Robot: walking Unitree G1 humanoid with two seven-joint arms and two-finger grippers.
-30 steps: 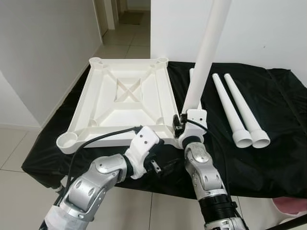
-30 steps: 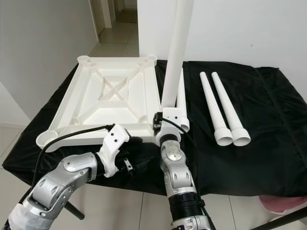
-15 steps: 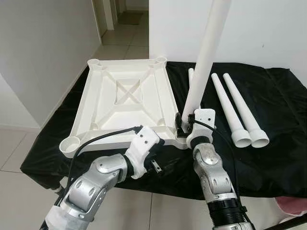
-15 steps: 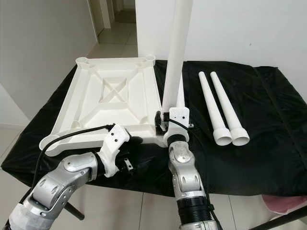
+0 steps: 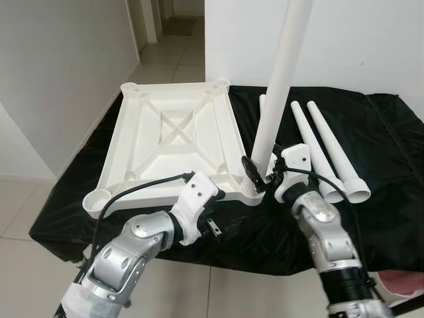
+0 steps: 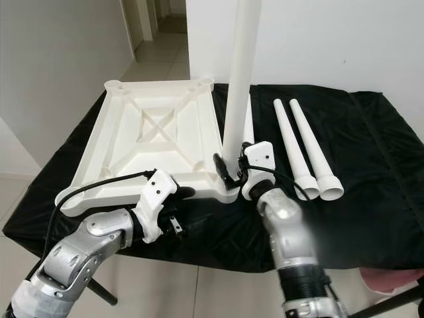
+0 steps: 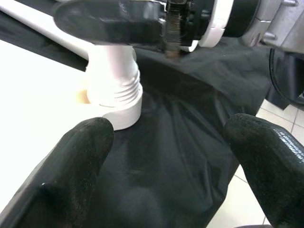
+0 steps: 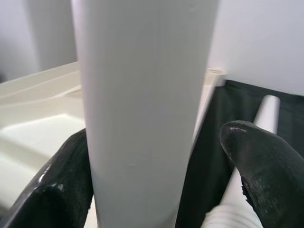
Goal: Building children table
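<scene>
left eye view | upright leg (image 5: 279,86) in tabletop (image 5: 173,139) corner socket | right gripper (image 5: 257,177) spread around leg | left gripper (image 7: 161,171) spread

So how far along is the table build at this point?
Done: the tabletop lies upside down. In hand: one leg stands in its near corner socket, threads exposed, right gripper open around it; left gripper open nearby. Left: three legs on the cloth.

White leg (image 8: 142,109) between pincer fingers (image 8: 66,185) — spread.
</scene>
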